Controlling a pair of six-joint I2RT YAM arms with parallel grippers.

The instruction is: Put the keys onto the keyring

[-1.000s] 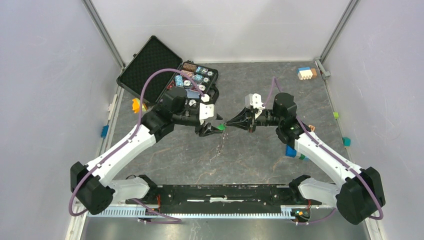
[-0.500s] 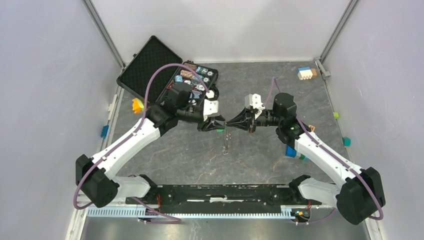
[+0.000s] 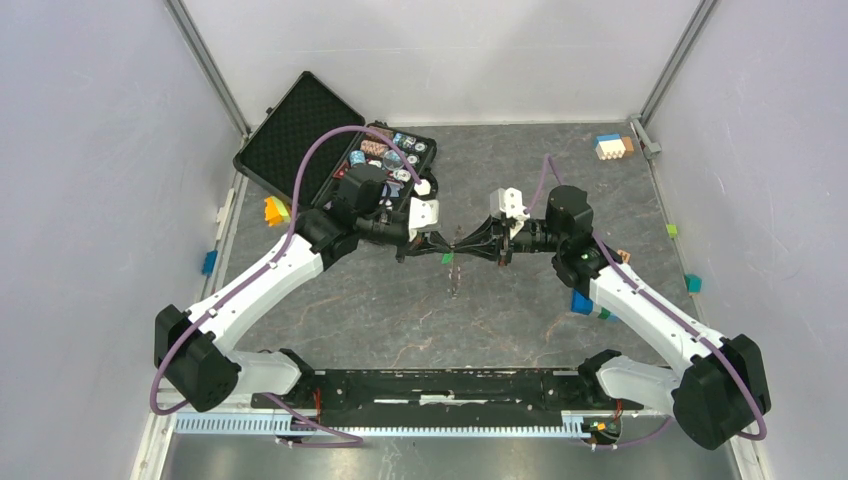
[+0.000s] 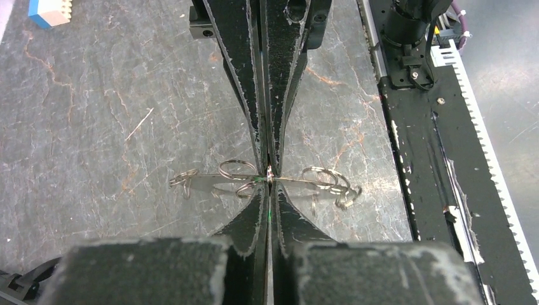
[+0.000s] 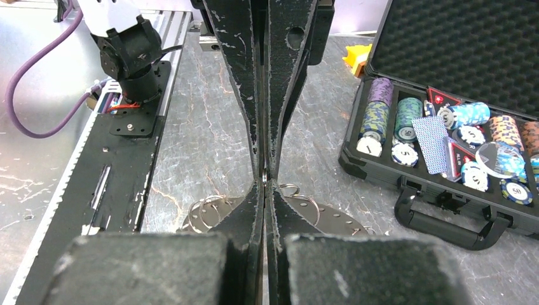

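My left gripper (image 3: 444, 249) and right gripper (image 3: 463, 247) sit nose to nose, no gap. Chip case (image 3: 385, 165) blocks rear-left. Near table (image 3: 500, 320) is passable.

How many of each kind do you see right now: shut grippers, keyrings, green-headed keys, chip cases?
shut grippers: 2, the left gripper and the right gripper
keyring: 1
green-headed key: 1
chip case: 1
total: 5

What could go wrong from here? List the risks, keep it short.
Left hand and right hand, both shut, pinch tip to tip at one spot on the thin keyring; a slight pull could twist it loose.
The green key shows only as a sliver at the left hand's tip, so it may slip before threading.
Small rings hang off the keyring and could snag.
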